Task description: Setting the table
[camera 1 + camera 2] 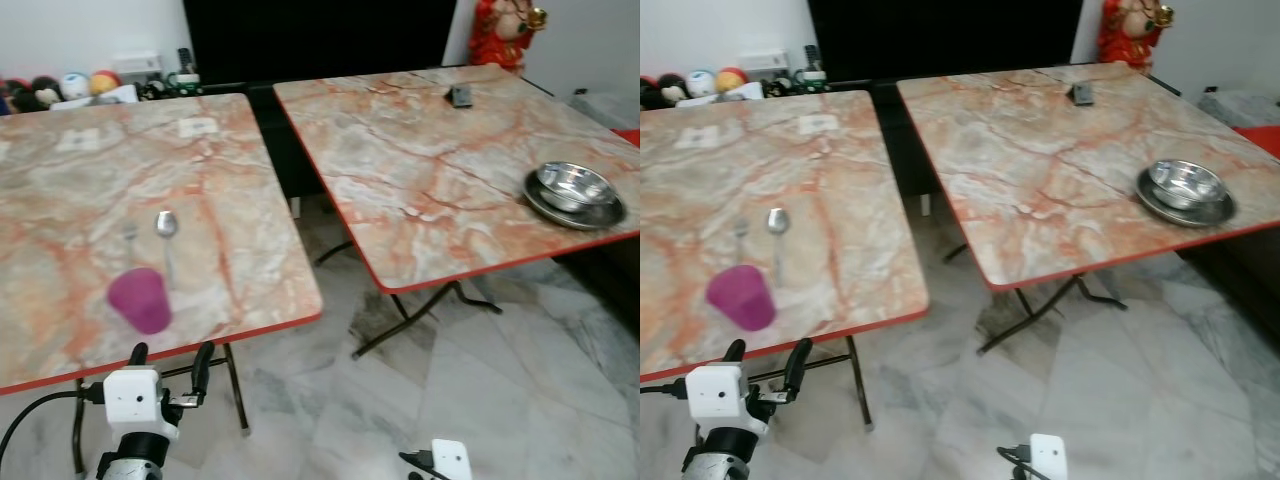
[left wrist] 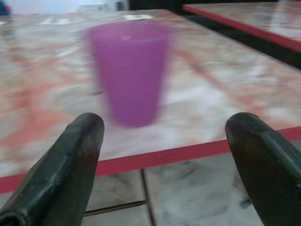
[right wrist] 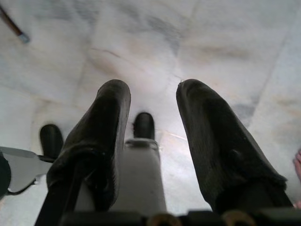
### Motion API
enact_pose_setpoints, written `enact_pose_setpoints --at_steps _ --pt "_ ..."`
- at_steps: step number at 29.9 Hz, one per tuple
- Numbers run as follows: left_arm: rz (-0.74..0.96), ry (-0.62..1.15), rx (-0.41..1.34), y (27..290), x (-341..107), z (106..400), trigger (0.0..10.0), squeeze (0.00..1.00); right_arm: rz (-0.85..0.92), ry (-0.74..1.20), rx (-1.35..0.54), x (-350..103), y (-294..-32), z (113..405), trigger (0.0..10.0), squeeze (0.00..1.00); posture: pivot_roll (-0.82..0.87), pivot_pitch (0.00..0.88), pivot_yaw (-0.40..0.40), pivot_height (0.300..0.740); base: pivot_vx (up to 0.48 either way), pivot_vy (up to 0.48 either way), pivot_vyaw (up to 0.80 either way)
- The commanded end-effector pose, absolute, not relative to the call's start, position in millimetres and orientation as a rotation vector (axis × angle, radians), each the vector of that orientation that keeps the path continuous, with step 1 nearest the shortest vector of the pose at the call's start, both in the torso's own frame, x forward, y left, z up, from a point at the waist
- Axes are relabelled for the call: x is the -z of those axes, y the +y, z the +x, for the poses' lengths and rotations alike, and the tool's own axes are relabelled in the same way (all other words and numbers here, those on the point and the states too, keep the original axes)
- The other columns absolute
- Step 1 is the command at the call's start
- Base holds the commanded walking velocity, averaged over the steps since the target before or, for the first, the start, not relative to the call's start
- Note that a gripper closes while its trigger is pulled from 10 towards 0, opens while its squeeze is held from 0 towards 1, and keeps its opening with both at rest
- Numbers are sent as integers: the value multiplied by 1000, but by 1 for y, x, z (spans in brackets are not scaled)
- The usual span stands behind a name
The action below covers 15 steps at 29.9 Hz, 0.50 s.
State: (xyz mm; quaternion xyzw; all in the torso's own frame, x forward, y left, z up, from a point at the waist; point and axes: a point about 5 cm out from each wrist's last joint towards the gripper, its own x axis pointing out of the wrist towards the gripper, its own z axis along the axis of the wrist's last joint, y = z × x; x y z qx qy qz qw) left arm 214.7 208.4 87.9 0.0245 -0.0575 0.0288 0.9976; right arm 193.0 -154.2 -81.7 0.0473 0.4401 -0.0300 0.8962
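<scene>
Two counters stand side by side. On the left counter (image 1: 60,200) a cup (image 1: 140,300) sits near the front edge, a spoon (image 1: 166,228) and perhaps a fork (image 1: 129,234) behind it. The right counter (image 1: 420,150) carries a bowl (image 1: 573,186) in a plate (image 1: 600,216).

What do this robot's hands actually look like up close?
Each ends in two long, rounded black fingers. The left gripper sits on a white boxy block above a silver-and-black wrist, with a black cable looping off to the side. The right gripper has thick, matte black fingers.

Glossy marble-pattern tables (image 1: 420,170); shiny metal bowl (image 1: 573,185), spoon (image 1: 166,224); matt purple plastic cup (image 1: 140,299); polished marble floor (image 1: 500,390)
</scene>
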Motion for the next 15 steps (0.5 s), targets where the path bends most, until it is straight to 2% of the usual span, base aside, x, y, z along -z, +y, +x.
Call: enact_pose_setpoints --at_steps 1,6,15 --pt "68 -109 -68 213 -89 212 10000 0 107 925 43 84 -146 189 10000 0 82 92 -19 740 0 480 0" --pt "70 -106 -66 213 -88 212 10000 0 107 926 42 84 -146 189 10000 0 82 92 -19 740 0 460 0" --pt "74 -103 -38 209 -88 213 10000 0 107 927 50 84 -146 189 10000 0 84 94 -20 740 0 0 0"
